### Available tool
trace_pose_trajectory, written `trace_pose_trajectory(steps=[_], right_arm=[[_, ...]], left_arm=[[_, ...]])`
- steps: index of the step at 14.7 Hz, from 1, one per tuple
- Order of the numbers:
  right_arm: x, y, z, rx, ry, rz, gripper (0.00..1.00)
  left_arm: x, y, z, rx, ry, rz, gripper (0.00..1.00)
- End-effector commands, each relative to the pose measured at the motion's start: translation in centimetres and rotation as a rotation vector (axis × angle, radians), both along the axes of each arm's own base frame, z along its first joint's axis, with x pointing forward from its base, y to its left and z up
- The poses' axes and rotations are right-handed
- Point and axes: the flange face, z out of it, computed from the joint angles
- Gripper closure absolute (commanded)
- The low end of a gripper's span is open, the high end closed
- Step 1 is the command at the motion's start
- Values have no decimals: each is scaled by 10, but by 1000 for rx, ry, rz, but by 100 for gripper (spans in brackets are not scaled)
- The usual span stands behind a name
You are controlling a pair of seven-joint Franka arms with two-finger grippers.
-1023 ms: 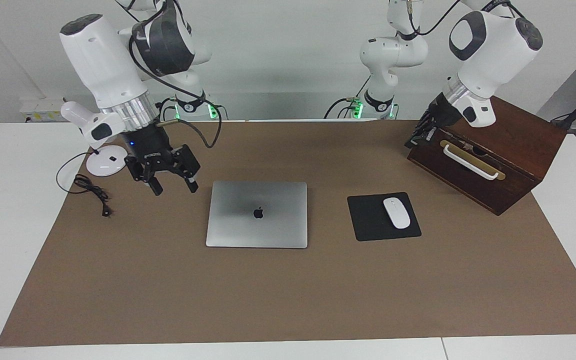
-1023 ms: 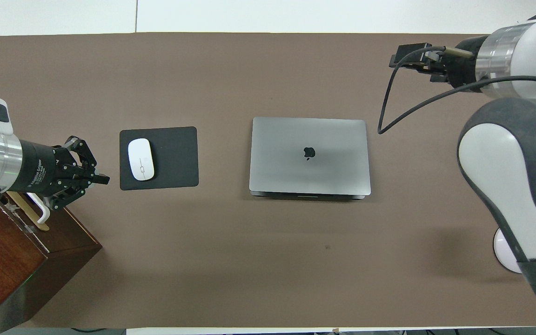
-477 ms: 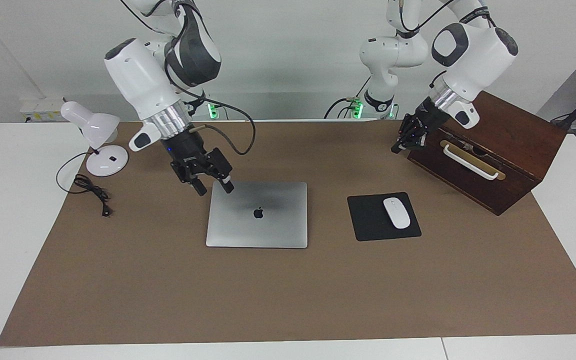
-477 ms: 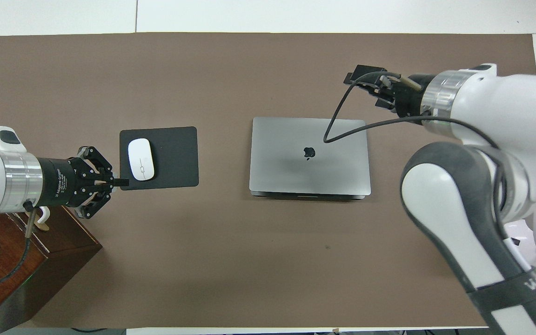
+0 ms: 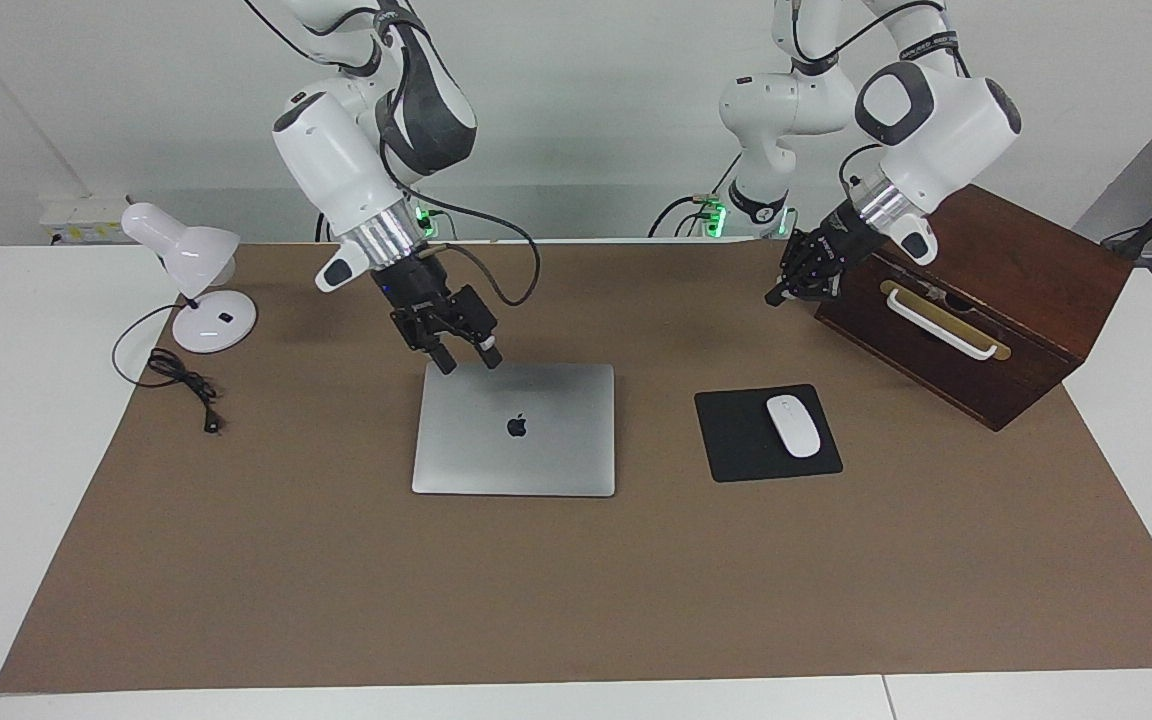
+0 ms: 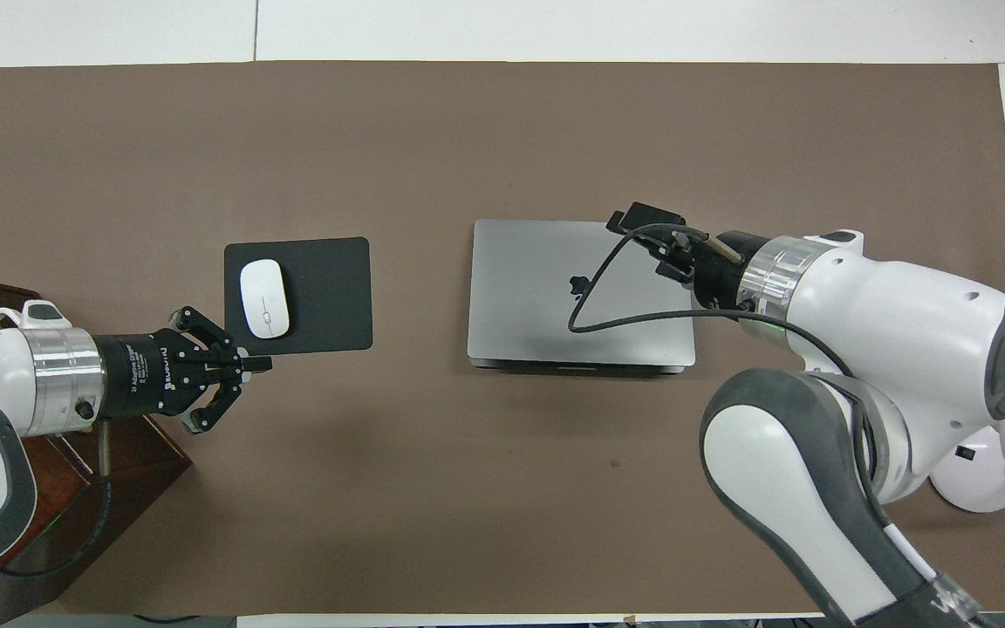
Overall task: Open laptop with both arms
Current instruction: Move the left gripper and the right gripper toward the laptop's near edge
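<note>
The laptop (image 5: 536, 450) (image 6: 537, 288) lies shut on the brown mat, silver lid up with the apple logo showing. My right gripper (image 5: 466, 358) (image 6: 652, 235) hangs open high above the lid at the right arm's end, nothing between its fingers. My left gripper (image 5: 774, 298) (image 6: 263, 362) is shut and empty. It hovers over the mat beside the wooden box, near the mouse pad's corner that is nearer to the robots.
A dark wooden box (image 5: 1026, 300) (image 6: 127, 453) with a white handle stands at the left arm's end. A white mouse (image 5: 794, 426) (image 6: 264, 298) rests on a black mouse pad (image 5: 736, 440) (image 6: 328, 288) beside the laptop. A white desk lamp (image 5: 186, 260) and its cable (image 5: 176, 375) sit at the right arm's end.
My right gripper has swung from beside the lamp to over the laptop's lid. My left gripper has drifted away from the box handle toward the middle, staying shut.
</note>
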Motion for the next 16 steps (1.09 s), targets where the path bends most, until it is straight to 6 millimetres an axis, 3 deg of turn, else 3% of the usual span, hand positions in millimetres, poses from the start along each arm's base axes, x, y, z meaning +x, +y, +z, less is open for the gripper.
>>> trace_pose_trajectory(steps=[1,6,10,12,16], right_arm=[[-30,11,-15,50,60,-29,0],[-80,54,-49,69,58,-101,0],[-115,54,-80,87,122,-206,0],[-124,50,-90,107,172,-265,0],[-141,37,-104,123,229,-326,0]], left_arm=[[-18,3,-23,-30,19,121,100],[-31,-34,-65,-124,44,253,100],[-36,-69,-96,-185,89,384,100],[-47,-97,-109,-177,83,446,100],[-60,-121,-132,-184,121,553,100]])
